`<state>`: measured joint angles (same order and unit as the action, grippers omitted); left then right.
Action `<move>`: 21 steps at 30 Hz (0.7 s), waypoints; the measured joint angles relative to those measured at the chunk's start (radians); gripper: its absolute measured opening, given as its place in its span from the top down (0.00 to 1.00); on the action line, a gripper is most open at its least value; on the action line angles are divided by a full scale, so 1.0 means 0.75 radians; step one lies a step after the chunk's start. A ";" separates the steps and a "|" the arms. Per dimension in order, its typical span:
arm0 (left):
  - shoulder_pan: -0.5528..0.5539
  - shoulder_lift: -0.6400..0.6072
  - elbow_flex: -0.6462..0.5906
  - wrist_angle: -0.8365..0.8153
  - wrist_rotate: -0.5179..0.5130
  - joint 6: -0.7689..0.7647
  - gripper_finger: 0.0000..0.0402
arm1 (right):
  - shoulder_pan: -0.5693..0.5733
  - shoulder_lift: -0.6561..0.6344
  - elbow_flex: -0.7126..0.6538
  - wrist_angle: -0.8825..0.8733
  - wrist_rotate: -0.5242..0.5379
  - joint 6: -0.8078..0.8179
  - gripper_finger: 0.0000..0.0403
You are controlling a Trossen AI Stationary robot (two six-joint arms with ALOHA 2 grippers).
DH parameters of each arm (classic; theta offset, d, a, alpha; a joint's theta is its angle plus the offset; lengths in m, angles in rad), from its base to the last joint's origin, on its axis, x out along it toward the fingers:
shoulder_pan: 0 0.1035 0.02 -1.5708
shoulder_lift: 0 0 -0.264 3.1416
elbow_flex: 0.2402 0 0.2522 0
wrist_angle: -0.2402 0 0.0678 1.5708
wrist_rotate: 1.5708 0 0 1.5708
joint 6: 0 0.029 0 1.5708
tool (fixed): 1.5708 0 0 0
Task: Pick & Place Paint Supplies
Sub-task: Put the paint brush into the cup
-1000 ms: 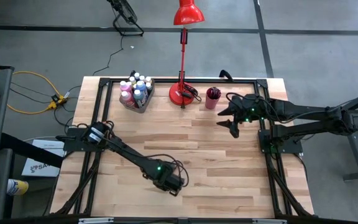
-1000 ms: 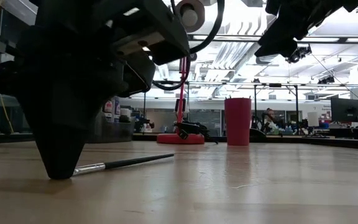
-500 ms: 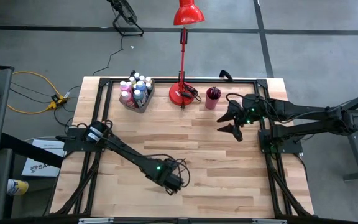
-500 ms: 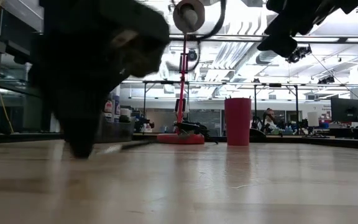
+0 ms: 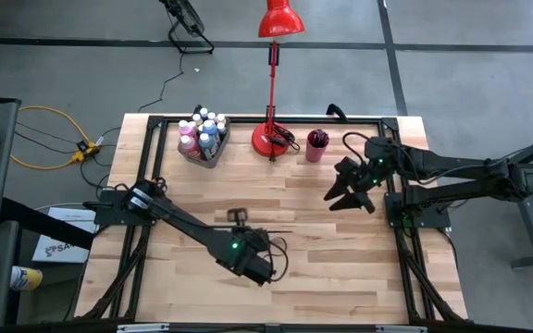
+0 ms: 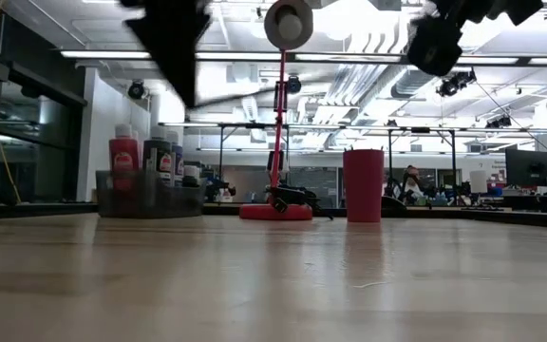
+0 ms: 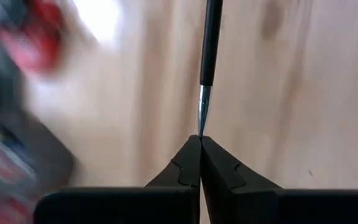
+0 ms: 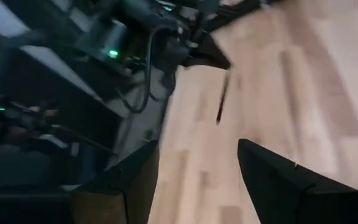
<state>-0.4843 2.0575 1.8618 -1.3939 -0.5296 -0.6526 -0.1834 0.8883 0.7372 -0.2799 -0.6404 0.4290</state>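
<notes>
Above the table's [image 5: 340,268] centre, the left gripper [image 7: 200,138] pinches a thin dark paintbrush [image 7: 209,43] by its metal tip. At two o'clock, the right gripper [image 5: 352,193] hovers with fingers spread, empty. Paint bottles [image 5: 202,129] fill the grey bin [image 5: 207,155] at eleven o'clock.

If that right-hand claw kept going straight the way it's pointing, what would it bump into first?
Probably the paintbrush held by the left gripper. The right gripper, jaws open, looks across bare table toward it. Depth is unclear, so it might meet the wood first.
</notes>
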 joint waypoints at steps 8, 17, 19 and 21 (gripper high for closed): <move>0.025 -0.002 0.189 0.009 -0.447 0.696 1.00 | 0.000 0.006 0.000 0.239 -0.196 0.300 0.47; 0.158 -0.003 0.427 0.109 -0.711 1.467 1.00 | -0.042 0.118 0.000 0.435 -0.339 0.646 0.47; 0.187 -0.004 0.466 0.187 -0.716 1.698 1.00 | -0.069 0.142 0.000 0.479 -0.341 0.696 0.47; 0.208 -0.004 0.504 0.258 -0.717 1.907 1.00 | -0.109 0.162 0.000 0.539 -0.331 0.742 0.47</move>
<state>-0.3282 2.0548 2.2396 -1.2008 -1.0674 0.7777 -0.2654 1.0097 0.7372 0.1247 -0.8888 0.9854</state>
